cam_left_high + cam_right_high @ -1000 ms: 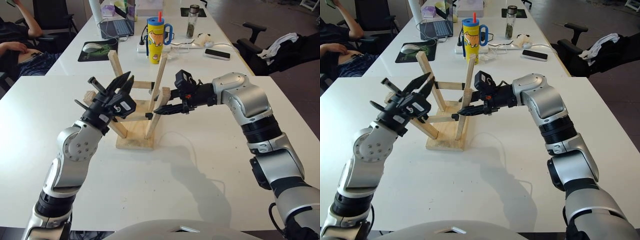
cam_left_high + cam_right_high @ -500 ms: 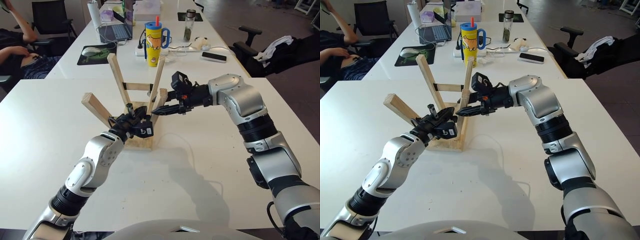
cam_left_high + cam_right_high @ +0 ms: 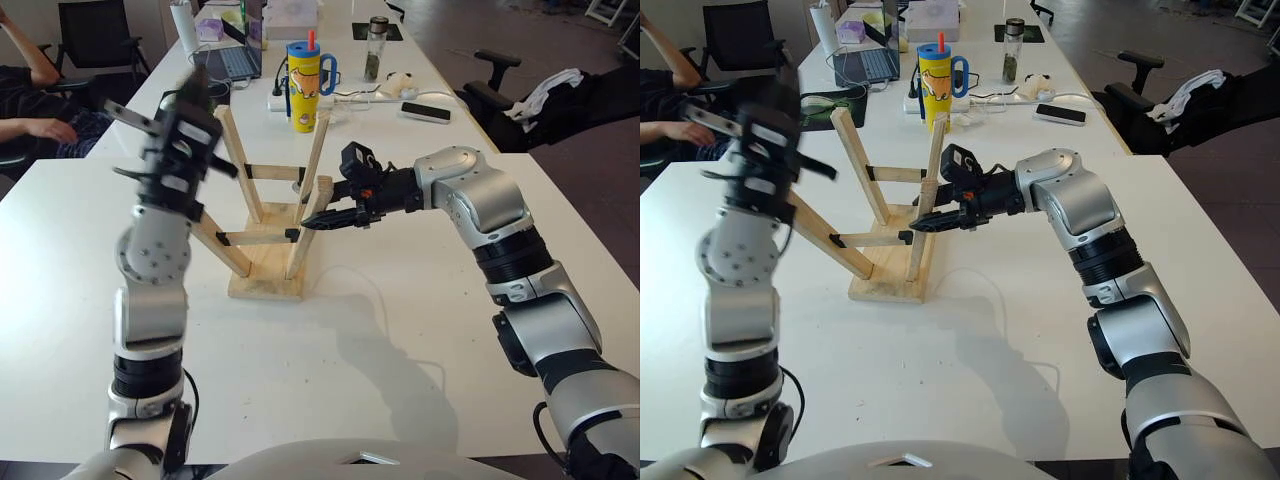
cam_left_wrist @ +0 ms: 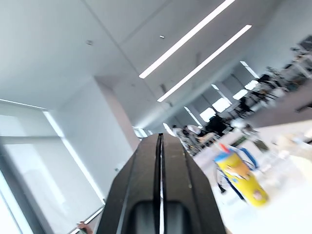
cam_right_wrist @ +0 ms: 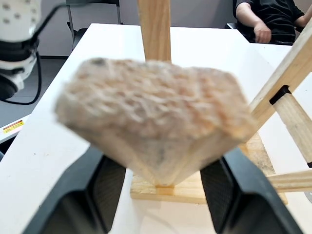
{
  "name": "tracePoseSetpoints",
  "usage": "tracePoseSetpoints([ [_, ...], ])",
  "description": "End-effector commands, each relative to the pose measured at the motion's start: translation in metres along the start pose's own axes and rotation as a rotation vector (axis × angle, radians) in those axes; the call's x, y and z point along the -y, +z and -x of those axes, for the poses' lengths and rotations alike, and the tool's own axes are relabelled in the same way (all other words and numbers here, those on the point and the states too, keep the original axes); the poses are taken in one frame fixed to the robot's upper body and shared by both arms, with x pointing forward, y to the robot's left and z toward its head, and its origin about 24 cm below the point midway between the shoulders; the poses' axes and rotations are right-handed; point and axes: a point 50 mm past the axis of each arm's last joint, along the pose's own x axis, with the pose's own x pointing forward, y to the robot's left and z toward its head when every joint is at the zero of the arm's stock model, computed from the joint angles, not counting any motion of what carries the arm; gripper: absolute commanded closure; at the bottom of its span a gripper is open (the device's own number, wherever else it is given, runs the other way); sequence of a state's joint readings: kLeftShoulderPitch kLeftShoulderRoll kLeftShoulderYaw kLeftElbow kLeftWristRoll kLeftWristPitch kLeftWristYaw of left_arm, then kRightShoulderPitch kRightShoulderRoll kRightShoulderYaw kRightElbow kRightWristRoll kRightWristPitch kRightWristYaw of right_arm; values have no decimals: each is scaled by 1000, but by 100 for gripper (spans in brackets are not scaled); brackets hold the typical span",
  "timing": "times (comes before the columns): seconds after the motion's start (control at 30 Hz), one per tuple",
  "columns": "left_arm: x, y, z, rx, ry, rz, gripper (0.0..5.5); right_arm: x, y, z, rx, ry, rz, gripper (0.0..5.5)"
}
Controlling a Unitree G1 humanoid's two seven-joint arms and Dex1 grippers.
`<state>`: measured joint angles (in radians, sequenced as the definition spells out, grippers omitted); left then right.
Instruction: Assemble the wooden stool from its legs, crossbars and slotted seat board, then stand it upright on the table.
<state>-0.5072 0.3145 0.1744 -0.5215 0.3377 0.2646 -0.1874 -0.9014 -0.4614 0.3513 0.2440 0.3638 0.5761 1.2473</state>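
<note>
Swung up from low beside the stool (image 3: 270, 215), the left arm now stands raised, and the left tool (image 4: 160, 141) is pressed together on nothing, aimed at the ceiling. The stool sits upside down on the desk (image 3: 400, 330), its seat board (image 3: 262, 283) flat and its legs pointing up, joined by crossbars. The outer leg (image 3: 222, 245) splays well away from the others, so assembly looks nearly done, with that joint probably needing squaring. The right tool (image 3: 312, 220) rests against a near leg at the crossbar end; whether it pinches there I cannot tell. Next, the left tool must come down, press the leg home, then both flip the stool.
</note>
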Motion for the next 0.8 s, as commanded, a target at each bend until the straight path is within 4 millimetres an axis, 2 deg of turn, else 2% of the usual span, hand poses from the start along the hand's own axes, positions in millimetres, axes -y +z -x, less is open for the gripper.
tracePoseSetpoints([
  [0.03,-33,-30,14,-184,86,-2,550,-13,-66,-11,-133,7,-204,344],
  [0.17,-30,-85,60,-541,125,142,550,-16,-65,-10,-105,3,-186,344],
  [0.27,-20,-97,74,-644,119,200,550,-17,-65,-9,-100,3,-182,344],
  [0.4,-2,-93,79,-666,70,290,550,-16,-63,-11,-104,8,-174,344],
  [0.47,19,-80,78,-623,-41,380,550,-16,-62,-12,-107,12,-171,344],
  [0.53,48,-59,79,-563,-209,454,550,-16,-60,-15,-112,28,-164,344],
  [0.63,78,-46,86,-584,-361,517,550,-18,-54,-25,-118,69,-143,344],
  [0.8,90,-46,92,-629,-425,524,550,-17,-47,-38,-131,118,-114,344],
])
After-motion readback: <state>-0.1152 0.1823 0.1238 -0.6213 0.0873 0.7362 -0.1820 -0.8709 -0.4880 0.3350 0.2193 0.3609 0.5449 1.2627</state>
